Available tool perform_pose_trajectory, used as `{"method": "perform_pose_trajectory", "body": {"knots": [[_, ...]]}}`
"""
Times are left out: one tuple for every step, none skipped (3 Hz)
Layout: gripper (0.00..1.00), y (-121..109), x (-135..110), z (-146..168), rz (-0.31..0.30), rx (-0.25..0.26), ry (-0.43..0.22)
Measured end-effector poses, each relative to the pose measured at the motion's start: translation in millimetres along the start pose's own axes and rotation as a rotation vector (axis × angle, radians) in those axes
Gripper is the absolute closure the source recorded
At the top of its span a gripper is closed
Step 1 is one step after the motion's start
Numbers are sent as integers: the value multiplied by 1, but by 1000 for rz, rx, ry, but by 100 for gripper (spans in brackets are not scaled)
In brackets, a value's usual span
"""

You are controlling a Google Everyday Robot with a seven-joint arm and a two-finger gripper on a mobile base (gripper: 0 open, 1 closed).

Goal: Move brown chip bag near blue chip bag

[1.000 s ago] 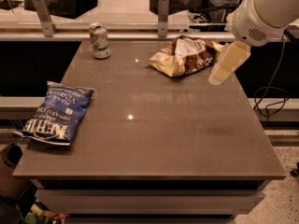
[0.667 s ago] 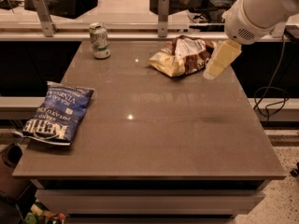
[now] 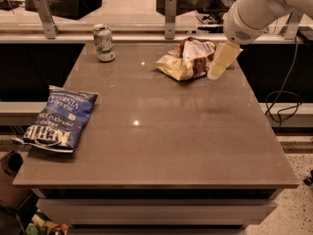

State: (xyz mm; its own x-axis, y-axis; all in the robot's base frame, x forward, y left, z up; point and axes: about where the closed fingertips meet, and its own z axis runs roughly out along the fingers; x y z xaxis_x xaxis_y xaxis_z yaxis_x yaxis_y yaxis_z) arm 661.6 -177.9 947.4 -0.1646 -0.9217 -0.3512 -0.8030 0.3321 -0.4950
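One nudge leftward: end effector (image 3: 223,61) now just beside brown chip bag (image 3: 188,58), openness impossible to tell; blue chip bag (image 3: 61,119) well apart.

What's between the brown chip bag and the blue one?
Only bare table, in the camera view, from brown chip bag to blue chip bag. The hand is beside the brown bag.

Gripper (image 3: 220,63) at upper R of view, angled down-left off white arm (image 3: 254,9).
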Motion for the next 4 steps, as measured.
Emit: {"method": "perform_pose_trajectory", "body": {"knots": [[0, 0, 0, 0, 0, 0, 0], [0, -8, -6, 12, -3, -23, -18], [0, -24, -18, 37, -10, -66, -48], [0, -36, -28, 70, -22, -109, -67]]}}
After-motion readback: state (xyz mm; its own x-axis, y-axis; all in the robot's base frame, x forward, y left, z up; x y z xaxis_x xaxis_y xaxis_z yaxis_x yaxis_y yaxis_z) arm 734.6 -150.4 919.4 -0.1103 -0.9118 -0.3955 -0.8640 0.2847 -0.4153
